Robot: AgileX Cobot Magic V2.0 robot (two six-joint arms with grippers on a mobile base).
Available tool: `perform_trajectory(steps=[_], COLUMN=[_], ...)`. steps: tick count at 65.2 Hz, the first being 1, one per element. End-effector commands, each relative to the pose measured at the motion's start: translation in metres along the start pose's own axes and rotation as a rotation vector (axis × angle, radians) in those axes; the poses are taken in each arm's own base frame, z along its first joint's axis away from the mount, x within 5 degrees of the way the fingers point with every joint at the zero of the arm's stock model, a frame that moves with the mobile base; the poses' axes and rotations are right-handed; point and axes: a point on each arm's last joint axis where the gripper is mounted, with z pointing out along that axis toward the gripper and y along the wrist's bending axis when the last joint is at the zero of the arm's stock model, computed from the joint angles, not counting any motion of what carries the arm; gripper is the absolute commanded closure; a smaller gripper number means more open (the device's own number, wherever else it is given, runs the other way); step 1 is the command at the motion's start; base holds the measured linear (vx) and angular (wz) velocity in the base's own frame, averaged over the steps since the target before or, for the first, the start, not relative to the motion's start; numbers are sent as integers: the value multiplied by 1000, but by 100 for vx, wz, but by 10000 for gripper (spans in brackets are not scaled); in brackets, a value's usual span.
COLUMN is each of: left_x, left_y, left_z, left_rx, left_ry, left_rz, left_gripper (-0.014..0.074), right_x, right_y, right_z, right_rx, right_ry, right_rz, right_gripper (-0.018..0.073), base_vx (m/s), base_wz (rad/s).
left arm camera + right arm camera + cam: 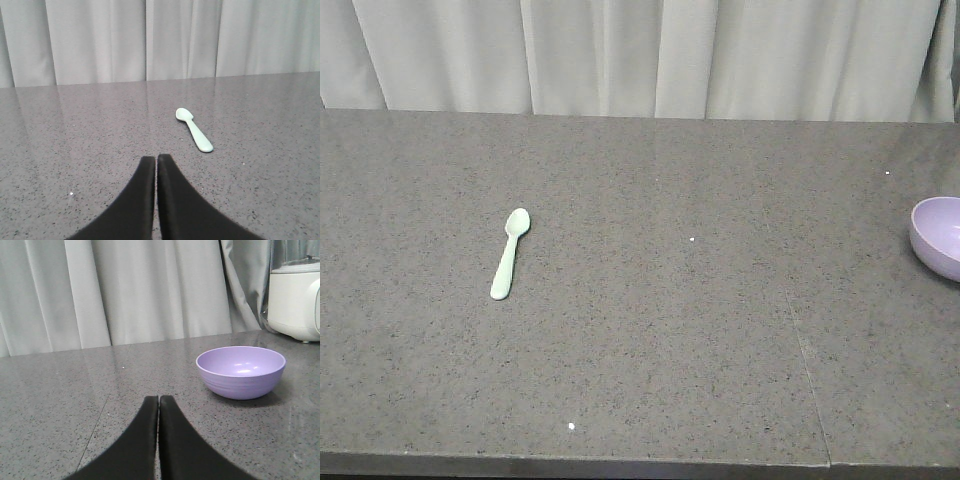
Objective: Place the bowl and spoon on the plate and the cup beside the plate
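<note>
Spoon (510,254) lies flat on desk (700,340), left of centre, scoop at the far end. Bowl (937,236) sits upright, cut off by the front view's right edge. Left claw (157,161) and right claw (158,401): both 2 pressed together, gripping nothing.

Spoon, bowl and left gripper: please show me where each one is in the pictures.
Mint spoon (508,257): front view, middle of its handle.
Lavender bowl (241,373): right wrist view, front rim.
Left gripper (157,160): left wrist view, where the closed fingertips meet.
</note>
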Motion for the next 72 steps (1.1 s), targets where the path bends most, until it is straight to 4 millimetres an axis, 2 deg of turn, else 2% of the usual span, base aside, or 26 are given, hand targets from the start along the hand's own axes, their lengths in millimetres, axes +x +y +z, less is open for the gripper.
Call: perform_trajectory(steps=[1,72], left_x=[1,1], left_y=[2,2], left_z=[0,0], left_rx=[-15,-15], left_ry=[-62,-62], left_rz=[-11,-11], left_gripper=[603,603], right_x=[-2,-2], right_y=[1,1], right_z=[-1,-1], right_rx=[-11,-11], right_ry=[-70,-69], right_rz=[-12,-12], right_gripper=[564,564], base_vx=[0,0], base_wz=[0,0])
